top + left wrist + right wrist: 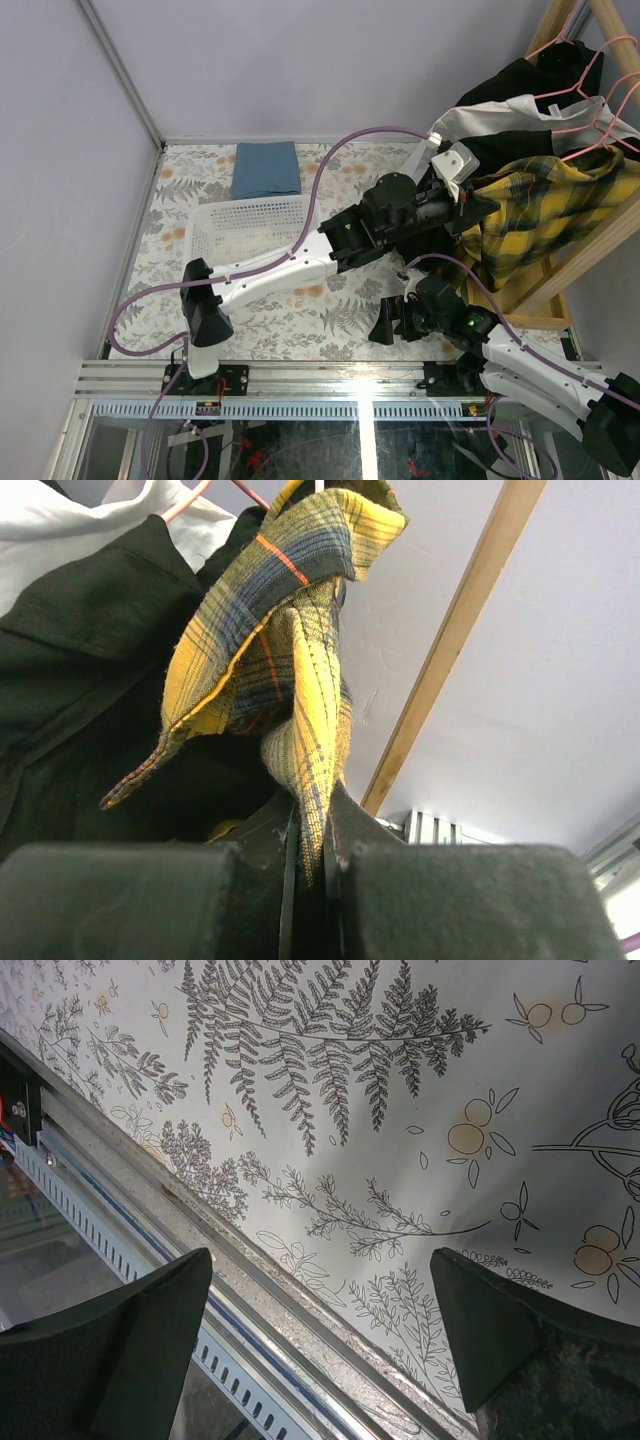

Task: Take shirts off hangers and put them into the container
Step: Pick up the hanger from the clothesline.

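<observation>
The yellow-and-black plaid shirt [545, 215] hangs on a pink hanger [612, 128] at the right, beside a white shirt [500, 115] and black shirts [512, 80]. My left arm reaches across to it. The left gripper [470, 205] is shut on a fold of the plaid shirt [300, 610], which runs down between the jaws of the left gripper [312, 830]. A black shirt [80, 680] and a white shirt [60, 530] hang just behind. The white perforated container [245, 225] sits at the left middle of the table. My right gripper [390, 325] hovers low near the front edge; the right gripper [320, 1295] is open with nothing in it.
A folded blue cloth [266, 168] lies behind the container. A long wooden tray [535, 305] and a slanted wooden rack beam [600, 250] stand at the right under the garments. The metal front rail [150, 1190] runs just under the right gripper.
</observation>
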Robot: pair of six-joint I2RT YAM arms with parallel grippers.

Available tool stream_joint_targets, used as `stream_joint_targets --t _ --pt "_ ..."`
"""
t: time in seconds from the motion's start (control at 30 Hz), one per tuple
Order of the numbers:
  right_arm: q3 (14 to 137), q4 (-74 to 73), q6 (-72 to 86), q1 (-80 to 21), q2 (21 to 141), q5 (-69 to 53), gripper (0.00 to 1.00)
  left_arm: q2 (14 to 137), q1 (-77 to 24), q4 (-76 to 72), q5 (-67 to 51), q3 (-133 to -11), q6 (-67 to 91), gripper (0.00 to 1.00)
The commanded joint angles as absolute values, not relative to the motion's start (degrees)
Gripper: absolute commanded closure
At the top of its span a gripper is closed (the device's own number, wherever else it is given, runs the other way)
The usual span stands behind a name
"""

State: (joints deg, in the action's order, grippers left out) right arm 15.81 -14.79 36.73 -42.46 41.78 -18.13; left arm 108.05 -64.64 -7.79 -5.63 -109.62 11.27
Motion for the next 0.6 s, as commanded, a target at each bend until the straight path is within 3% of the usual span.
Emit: stream_joint_targets --t 0.0,0.57 --pt "17.5 -14.9 37.4 -42.8 41.2 -16.8 0.01 105.5 -64.0 -20.2 -2.8 -108.6 12.0 1.00" --pt "18.9 -15.5 36.6 -42.8 42.4 -16.1 0.02 99.2 -63.0 -29.9 -3.8 -101.8 13.9 1.00"
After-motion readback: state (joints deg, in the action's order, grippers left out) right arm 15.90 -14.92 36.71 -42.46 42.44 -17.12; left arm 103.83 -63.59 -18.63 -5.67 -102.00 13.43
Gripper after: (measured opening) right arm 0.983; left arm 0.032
